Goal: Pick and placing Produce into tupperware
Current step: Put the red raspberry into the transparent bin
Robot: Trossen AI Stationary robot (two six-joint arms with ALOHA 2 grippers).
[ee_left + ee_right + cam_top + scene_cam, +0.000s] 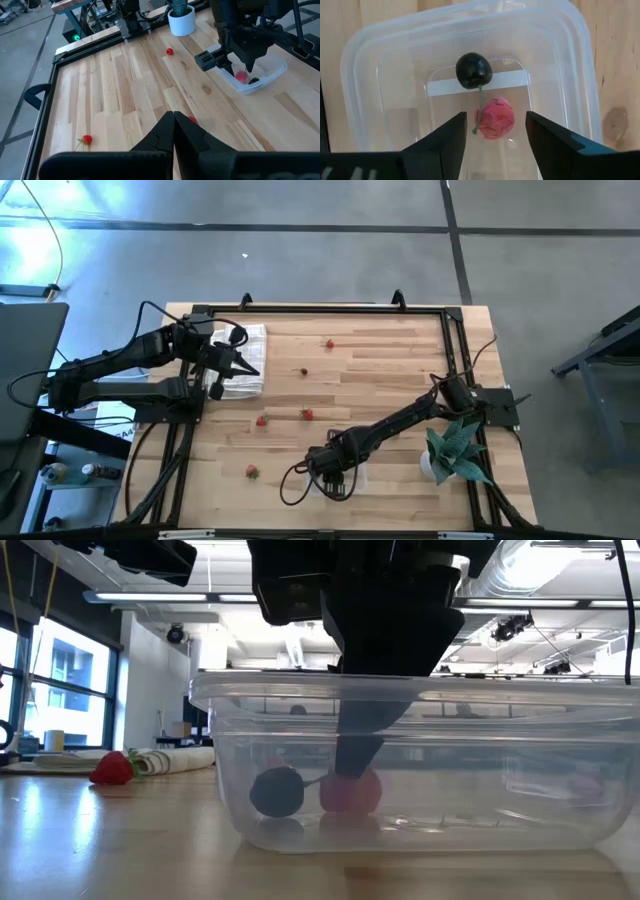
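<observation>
The right gripper (495,131) hangs directly over the clear tupperware (380,65) at the near edge of the wooden bench (380,380), its fingers (440,140) spread apart and holding nothing. Between those fingers, on the container's floor, lies a pink-red raspberry-like piece (495,118), free of both; just beside it sits a dark cherry (474,70) whose green stem runs toward the red piece. The low view shows the same pair through the container's wall, the dark one (276,791) left of the red one (350,790), with a dark finger reaching down to just above the red piece. The left gripper (174,131) waits at the far left of the bench over a white folded cloth (245,360), its fingers pressed together on nothing. More red produce lies scattered on the bench: one piece far from the container (329,344), a dark speck near it (305,372), two in the middle (262,420) (307,414), and one near the left front (251,472). A teal spiky plant in a white pot (450,448) stands on the right of the bench. No brand, label or writing can be read anywhere.
</observation>
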